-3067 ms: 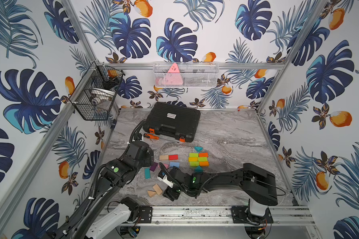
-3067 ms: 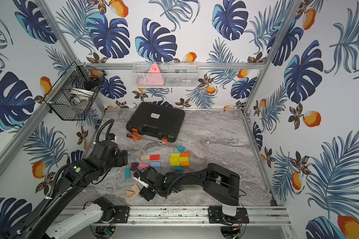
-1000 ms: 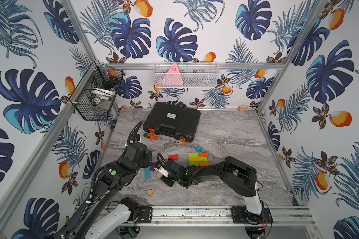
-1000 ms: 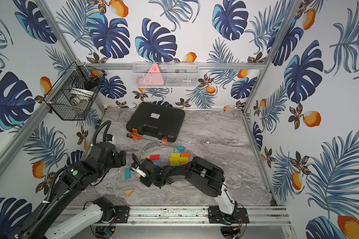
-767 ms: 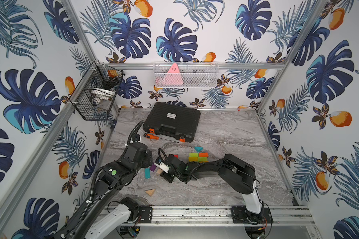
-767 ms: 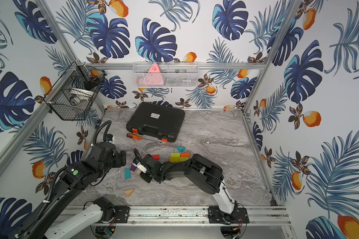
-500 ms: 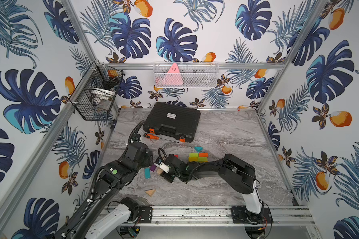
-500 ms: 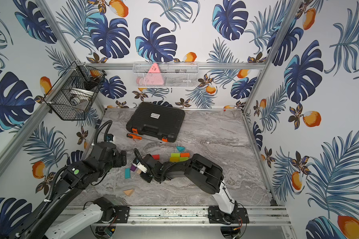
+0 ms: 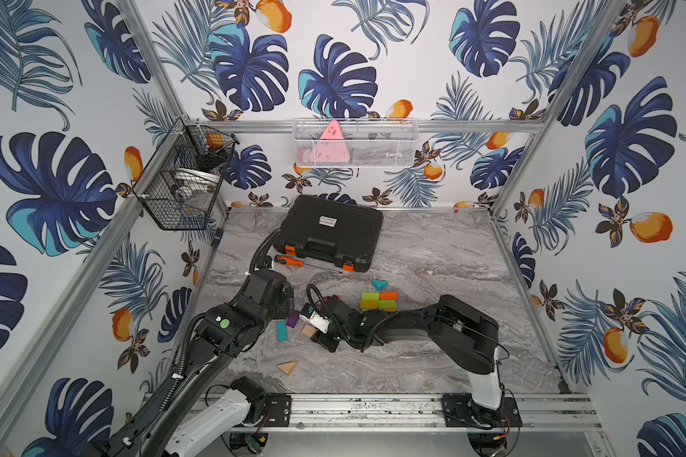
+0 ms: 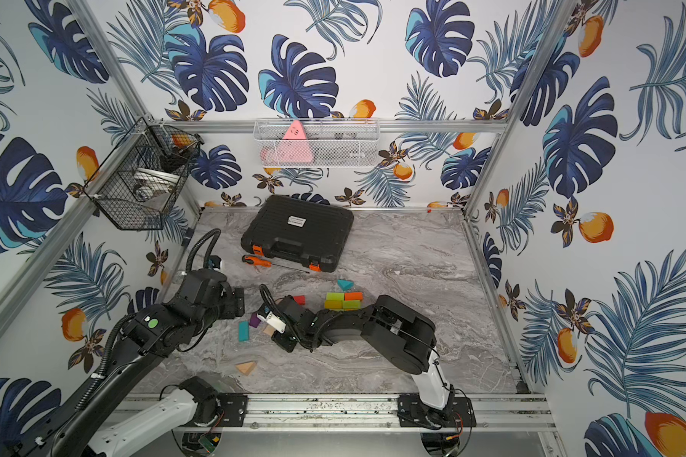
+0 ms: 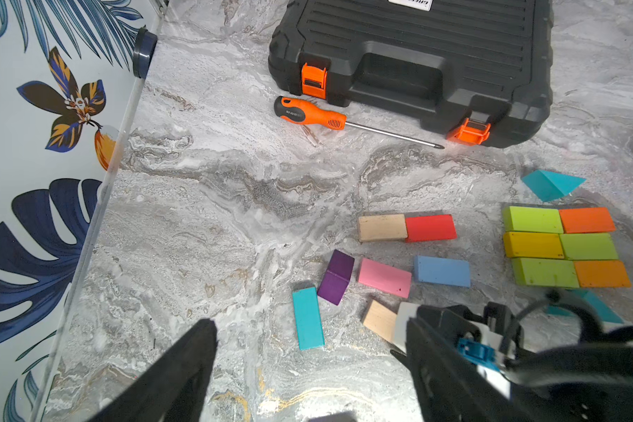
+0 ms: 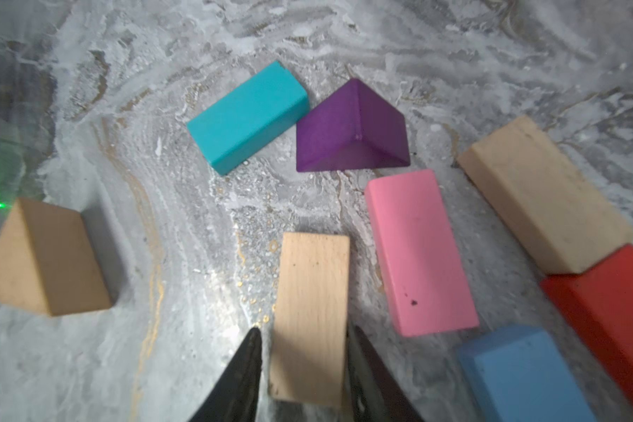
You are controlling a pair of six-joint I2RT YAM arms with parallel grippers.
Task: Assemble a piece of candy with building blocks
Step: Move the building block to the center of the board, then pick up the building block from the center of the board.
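**Top views.** The left pincer (image 9: 290, 304) hangs over the desk (image 9: 432, 253), beside the loose blocks. The right arm lies low across the desk, with the right pincer (image 9: 313, 330) at a plain brick (image 10: 269, 330). A teal brick (image 9: 281, 330) and a purple wedge (image 9: 292, 318) lie just beside it. A plain wedge (image 9: 287, 368) sits well apart, toward the near edge. Green, yellow and orange bricks are packed into a tight slab (image 9: 378, 300), with a teal wedge (image 9: 379, 284) just behind it. A black tool case (image 9: 329, 231) and a screwdriver (image 9: 290, 261) are at the back.

**Left wrist.** The left pincer is spread wide, with nothing between its fingers (image 11: 183, 365). Ahead lie a pink brick (image 11: 384, 277) and a blue brick (image 11: 441, 270). A pale brick (image 11: 380, 227) touches a red brick (image 11: 430, 227) end to end.

**Right wrist.** The right pincer is set narrow, one finger on either side of the plain brick, which lies flat on the desk. A sliver of desk shows between one finger and the brick, so it is not clamped.
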